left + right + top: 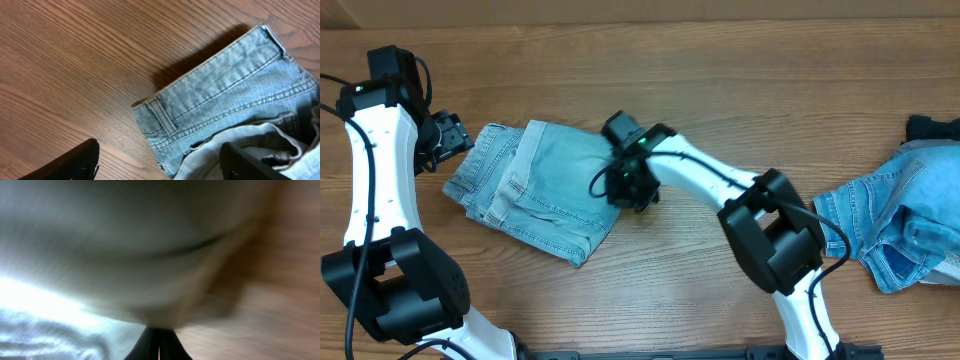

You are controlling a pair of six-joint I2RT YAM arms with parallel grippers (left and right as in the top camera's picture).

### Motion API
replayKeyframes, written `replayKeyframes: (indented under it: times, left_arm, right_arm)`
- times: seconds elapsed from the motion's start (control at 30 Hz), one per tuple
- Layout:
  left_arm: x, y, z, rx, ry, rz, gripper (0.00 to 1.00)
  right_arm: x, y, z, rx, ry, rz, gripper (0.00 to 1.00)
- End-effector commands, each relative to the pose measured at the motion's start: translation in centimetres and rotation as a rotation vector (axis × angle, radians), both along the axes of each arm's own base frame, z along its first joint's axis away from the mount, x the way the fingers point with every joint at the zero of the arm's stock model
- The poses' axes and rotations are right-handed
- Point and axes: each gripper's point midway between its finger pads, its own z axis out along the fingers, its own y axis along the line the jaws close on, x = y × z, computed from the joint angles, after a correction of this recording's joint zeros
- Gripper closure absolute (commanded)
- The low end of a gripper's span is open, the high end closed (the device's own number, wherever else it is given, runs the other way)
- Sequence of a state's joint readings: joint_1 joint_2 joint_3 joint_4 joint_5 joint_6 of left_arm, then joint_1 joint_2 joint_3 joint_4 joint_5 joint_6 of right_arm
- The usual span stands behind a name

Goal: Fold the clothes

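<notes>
A pair of light-blue denim shorts (545,185) lies folded left of the table's middle. My left gripper (448,135) is open just off the shorts' upper left corner. In the left wrist view its fingers (160,167) straddle a waistband corner of the shorts (225,95), one finger over bare wood and one over the cloth. My right gripper (635,185) is at the shorts' right edge. In the right wrist view its fingers (159,342) are pressed together, with blurred pale cloth (100,255) bunched right at the tips.
A heap of deeper-blue denim shorts (890,220) lies at the right edge of the wooden table (720,60). A small black object (932,127) sits just above the heap.
</notes>
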State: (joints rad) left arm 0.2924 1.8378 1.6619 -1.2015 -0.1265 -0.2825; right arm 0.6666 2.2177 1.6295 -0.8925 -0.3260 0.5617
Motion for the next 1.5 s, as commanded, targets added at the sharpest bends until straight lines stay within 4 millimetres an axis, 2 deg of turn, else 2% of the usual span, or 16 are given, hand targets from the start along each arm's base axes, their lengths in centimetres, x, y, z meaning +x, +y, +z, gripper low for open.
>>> replayKeyframes:
  times: [0.0,0.03,0.1,0.17,0.2,0.23,0.33,0.53,0.6,0.77,0.93,1.17,1.23,1.37,1.4,1.47]
  left_arm:
    - [0.1,-0.4,-0.2,-0.028,-0.001,-0.002,0.2]
    - [0.1,-0.4,-0.2,-0.027,0.0,-0.011,0.21]
    - [0.7,-0.2,-0.3,-0.015,-0.017,-0.046,0.29]
    - [1.4,-0.3,-0.4,-0.019,-0.042,-0.077,0.42]
    - [1.9,-0.8,-0.9,-0.044,-0.056,-0.114,0.55]
    - [2.1,-1.0,-2.0,-0.062,-0.04,-0.118,0.68]
    - [2.0,-0.9,-6.4,-0.095,0.063,-0.118,0.83]
    - [1.9,-0.3,-10.9,-0.088,0.159,-0.113,0.85]
    - [1.7,-0.3,-12.3,-0.098,0.189,-0.113,0.86]
    - [0.7,-2.8,-13.7,-0.2,0.241,-0.107,0.94]
    - [-0.3,-7.1,-14.1,-0.29,0.287,-0.089,0.96]
    - [-0.7,-13.3,-13.7,-0.354,0.334,-0.063,0.96]
    - [-0.9,-14.2,-13.2,-0.333,0.34,-0.078,0.96]
    - [2.1,-13.6,-7.6,-0.219,0.116,-0.223,0.96]
    - [2.9,-14.0,-4.5,-0.197,0.015,-0.29,0.96]
    - [3.5,-15.2,-0.6,-0.171,-0.104,-0.392,0.94]
  right_arm:
    - [3.0,-4.5,-1.1,-0.06,-0.009,-0.066,0.96]
    - [3.5,-5.4,-1.1,-0.053,0.003,-0.093,0.96]
    - [3.9,-5.7,-0.7,-0.009,0.03,-0.115,0.96]
    - [4.3,-6.1,-0.5,-0.005,0.027,-0.129,0.96]
    - [4.7,-6.8,-0.2,-0.004,0.028,-0.155,0.96]
    - [5.0,-7.5,0.1,-0.006,0.031,-0.172,0.96]
    - [6.5,-11.5,2.3,-0.012,0.019,-0.241,0.96]
    - [7.7,-17.8,6.7,-0.038,-0.039,-0.328,0.96]
    - [7.6,-19.1,7.9,-0.044,-0.063,-0.333,0.96]
    - [7.4,-19.4,8.5,-0.046,-0.064,-0.339,0.96]
    - [7.4,-19.4,8.5,-0.046,-0.065,-0.336,0.96]
    - [7.5,-19.8,8.7,-0.059,-0.074,-0.338,0.96]
    - [7.6,-20.3,8.7,-0.059,-0.074,-0.351,0.96]
    - [8.4,-24.0,8.9,-0.067,-0.08,-0.416,0.96]
    - [8.6,-25.9,9.3,-0.067,-0.083,-0.464,0.94]
    - [8.8,-28.3,9.9,-0.064,-0.1,-0.492,0.84]
